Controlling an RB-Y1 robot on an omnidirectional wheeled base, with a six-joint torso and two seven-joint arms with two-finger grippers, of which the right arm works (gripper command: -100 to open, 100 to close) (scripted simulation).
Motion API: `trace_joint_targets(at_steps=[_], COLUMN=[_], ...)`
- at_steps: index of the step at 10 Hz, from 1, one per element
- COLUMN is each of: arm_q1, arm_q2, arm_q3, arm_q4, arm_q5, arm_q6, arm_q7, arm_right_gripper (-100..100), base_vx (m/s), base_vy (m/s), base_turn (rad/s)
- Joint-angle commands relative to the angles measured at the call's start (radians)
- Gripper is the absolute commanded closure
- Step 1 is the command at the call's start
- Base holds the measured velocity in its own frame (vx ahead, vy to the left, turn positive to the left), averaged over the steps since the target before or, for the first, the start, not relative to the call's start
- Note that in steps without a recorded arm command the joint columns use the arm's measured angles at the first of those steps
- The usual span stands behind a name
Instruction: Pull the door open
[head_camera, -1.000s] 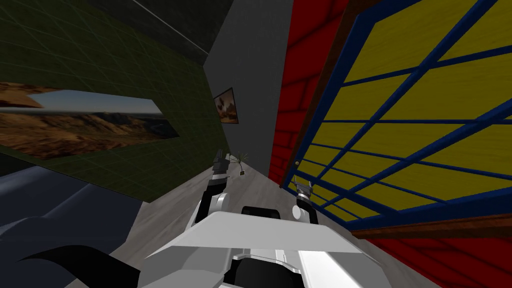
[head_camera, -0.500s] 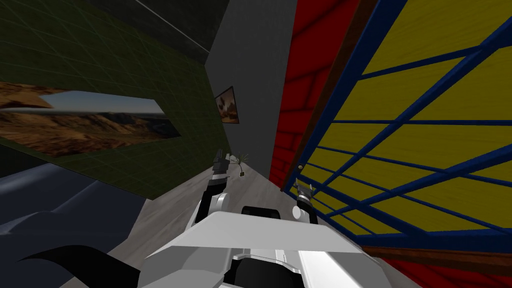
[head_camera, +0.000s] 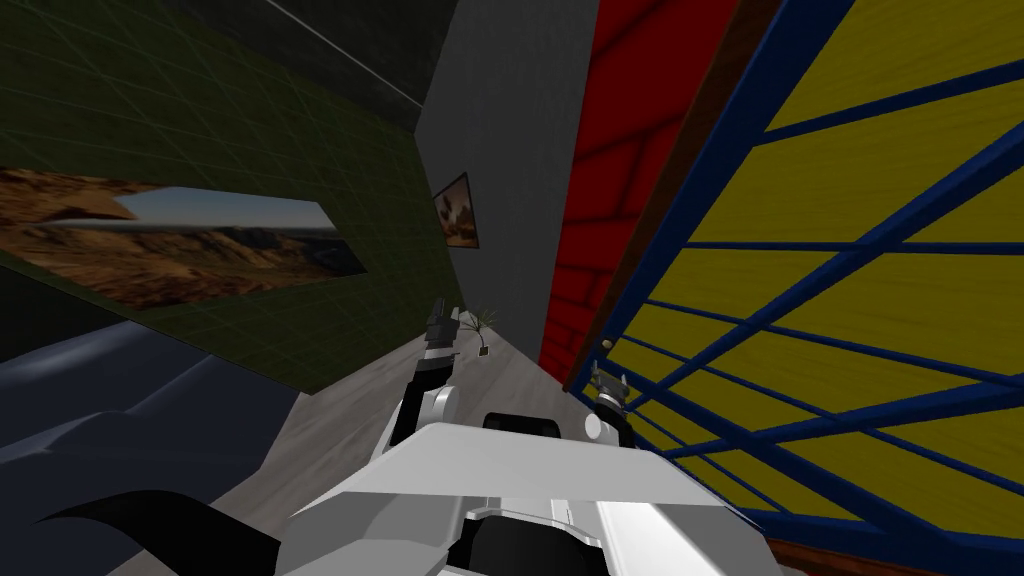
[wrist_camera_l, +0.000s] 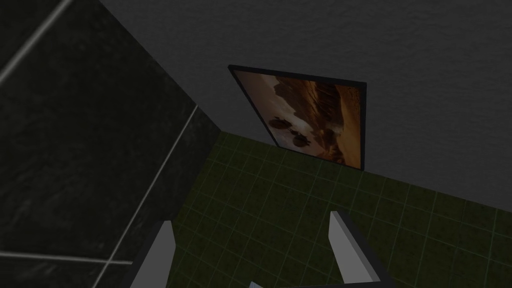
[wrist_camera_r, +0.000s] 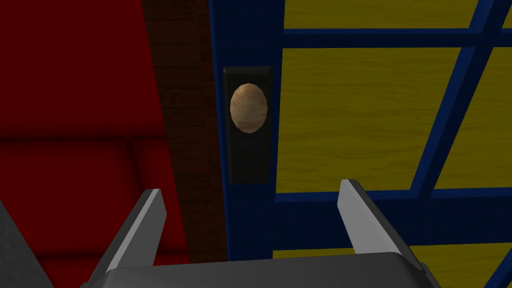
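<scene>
The door (head_camera: 850, 300) is yellow with blue bars and a blue frame, set in a brown jamb in a red wall (head_camera: 620, 150). A round tan knob (wrist_camera_r: 247, 108) sits on a dark plate (wrist_camera_r: 247, 160) at the door's blue edge; it appears small in the head view (head_camera: 606, 346). My right gripper (wrist_camera_r: 250, 220) is open and points at the door edge, short of the knob, with nothing between its fingers. In the head view it (head_camera: 608, 384) hangs just below the knob. My left gripper (wrist_camera_l: 252, 245) is open and empty, raised ahead of my chest (head_camera: 440, 325).
A grey wall (head_camera: 500, 150) with a framed picture (head_camera: 457, 211) closes the corridor's far end, with a small potted plant (head_camera: 482, 325) at its foot. A dark green tiled wall (head_camera: 250, 130) with a landscape picture runs along the left. Grey wood floor (head_camera: 340, 420) lies between.
My view has closed in on the door, which now spreads wider across the right. The right gripper sits a little lower and nearer the knob. The left arm has not moved.
</scene>
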Motion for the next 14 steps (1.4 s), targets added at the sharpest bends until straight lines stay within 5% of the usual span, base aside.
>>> trace_joint_targets(at_steps=[1, 2, 3, 8, 9, 14], arm_q1=[-0.010, -0.009, 0.007, 0.045, 0.045, 0.092], arm_q2=[-0.003, -0.003, -0.034, -0.102, -0.102, -0.188], arm_q3=[0.000, 0.000, 0.006, 0.021, 0.021, 0.039], arm_q4=[0.028, 0.021, 0.033, 0.056, 0.056, 0.085], arm_q5=[-0.016, -0.009, -0.014, -0.022, -0.022, -0.032], arm_q6=[-0.006, -0.005, -0.011, -0.024, -0.024, -0.041], arm_q7=[-0.029, -0.018, -0.061, -0.148, -0.148, -0.258], arm_right_gripper=[-100, -100, -100, -100, -100, -100], base_vx=[0.095, 0.040, 0.144, 0.157, 0.062, 0.109], base_vy=[-0.053, -0.025, -0.008, 0.005, -0.001, -0.003], base_turn=[0.064, 0.014, 0.021, 0.015, 0.000, 0.016])
